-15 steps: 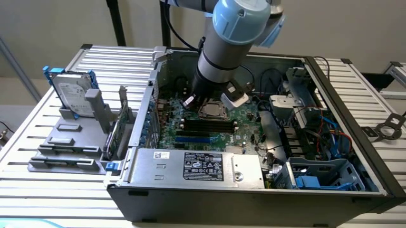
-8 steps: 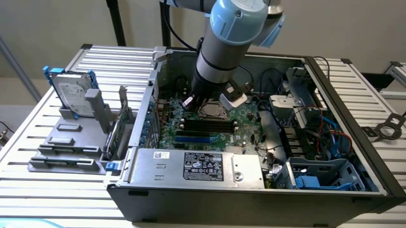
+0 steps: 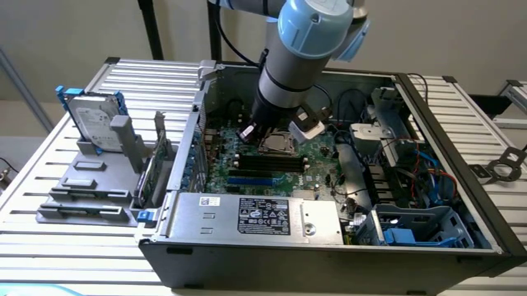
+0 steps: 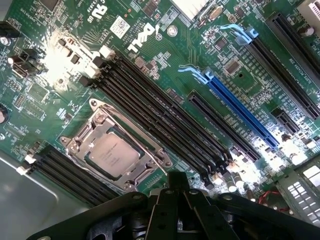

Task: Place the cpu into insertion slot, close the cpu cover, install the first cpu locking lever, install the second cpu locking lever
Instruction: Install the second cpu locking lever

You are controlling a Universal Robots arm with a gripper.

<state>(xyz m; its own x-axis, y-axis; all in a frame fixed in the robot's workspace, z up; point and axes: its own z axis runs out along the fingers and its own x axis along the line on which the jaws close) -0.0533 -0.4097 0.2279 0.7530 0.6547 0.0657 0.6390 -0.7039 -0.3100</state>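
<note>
Silver cpu cover [image 4: 117, 152] lies closed over the cpu [image 4: 112, 154], so with my gripper [image 4: 174, 187] pressed together and empty, I should push each lever slowly near the socket edge.

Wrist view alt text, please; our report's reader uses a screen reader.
A green motherboard seen from above, with the cpu seated in its socket and the cpu cover closed around it. Black memory slots run beside the socket, and the shut black end effector hangs near it.

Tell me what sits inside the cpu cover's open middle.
Inside the cpu cover, the cpu lies flat in the socket, its silvery-grey printed top showing through the frame. The frame overlaps the chip's edges, so the socket contacts underneath are hidden.
</note>
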